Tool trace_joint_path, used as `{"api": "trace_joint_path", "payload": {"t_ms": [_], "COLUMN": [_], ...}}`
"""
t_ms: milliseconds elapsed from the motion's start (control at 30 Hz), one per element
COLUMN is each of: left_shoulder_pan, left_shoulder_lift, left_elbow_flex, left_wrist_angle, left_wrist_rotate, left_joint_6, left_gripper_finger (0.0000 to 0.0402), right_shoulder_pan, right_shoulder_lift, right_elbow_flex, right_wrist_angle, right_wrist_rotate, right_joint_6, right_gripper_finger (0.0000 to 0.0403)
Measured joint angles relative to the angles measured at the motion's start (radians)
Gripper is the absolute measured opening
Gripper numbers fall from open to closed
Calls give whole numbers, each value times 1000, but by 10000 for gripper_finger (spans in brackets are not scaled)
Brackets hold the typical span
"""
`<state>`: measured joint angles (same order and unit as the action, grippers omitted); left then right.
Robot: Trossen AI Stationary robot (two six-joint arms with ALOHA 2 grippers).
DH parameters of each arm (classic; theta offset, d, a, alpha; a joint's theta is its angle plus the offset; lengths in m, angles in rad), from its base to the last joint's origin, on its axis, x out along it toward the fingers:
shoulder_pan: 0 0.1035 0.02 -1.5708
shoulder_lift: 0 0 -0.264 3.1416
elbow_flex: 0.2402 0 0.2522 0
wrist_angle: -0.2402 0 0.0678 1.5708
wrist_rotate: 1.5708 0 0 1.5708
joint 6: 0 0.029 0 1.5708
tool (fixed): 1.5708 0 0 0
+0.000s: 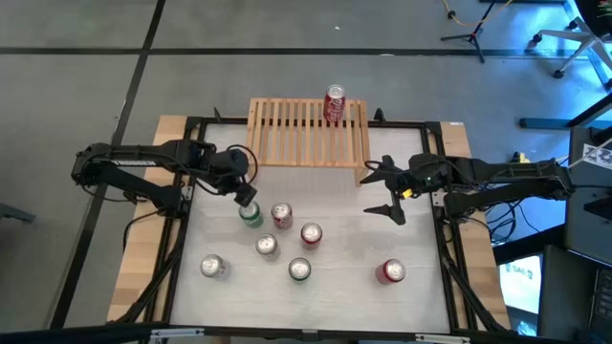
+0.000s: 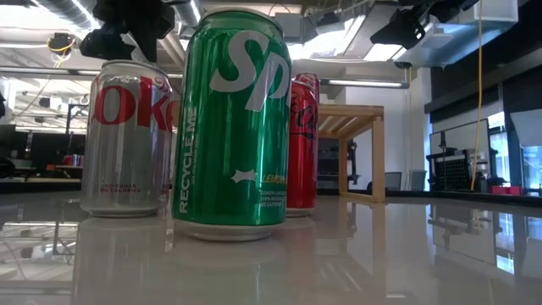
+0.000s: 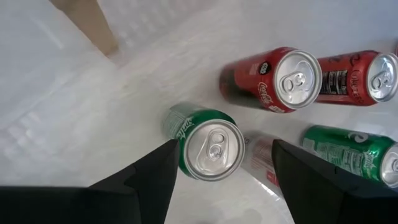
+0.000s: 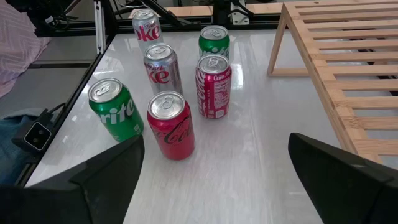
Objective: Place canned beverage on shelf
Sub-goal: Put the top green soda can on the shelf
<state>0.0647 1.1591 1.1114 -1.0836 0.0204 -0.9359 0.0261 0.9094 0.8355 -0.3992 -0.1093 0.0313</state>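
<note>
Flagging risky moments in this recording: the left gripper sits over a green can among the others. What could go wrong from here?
1. The left gripper, open, straddles the green can; a red Coca-Cola can stands close by, so a finger may knock it.
2. The shelf already holds a red can near its back edge; a careless placement might bump it off.
3. The right gripper, open, waits near the shelf's front corner and could obstruct the carry.

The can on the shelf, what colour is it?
Red; the can on the shelf shows best in the high view.
</note>
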Motion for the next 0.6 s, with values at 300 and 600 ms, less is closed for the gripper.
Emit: {"api": "trace_joint_path", "payload": {"t_ms": [300, 600], "left_shoulder_pan": [0, 1], "left_shoulder_lift": [0, 0], "left_elbow_flex": [0, 0], "left_wrist_angle": [0, 0], "left_wrist_rotate": [27, 46], "left_joint_6": [-5, -7], "left_gripper_finger": [250, 295], "right_shoulder_pan": [0, 0], "right_shoulder_lift": [0, 0], "right_elbow_flex": [0, 0], "right_wrist_angle": [0, 0], "right_wrist_rotate": [0, 0], "right_joint_6": [1, 1], "right_gripper_finger": [392, 392]}}
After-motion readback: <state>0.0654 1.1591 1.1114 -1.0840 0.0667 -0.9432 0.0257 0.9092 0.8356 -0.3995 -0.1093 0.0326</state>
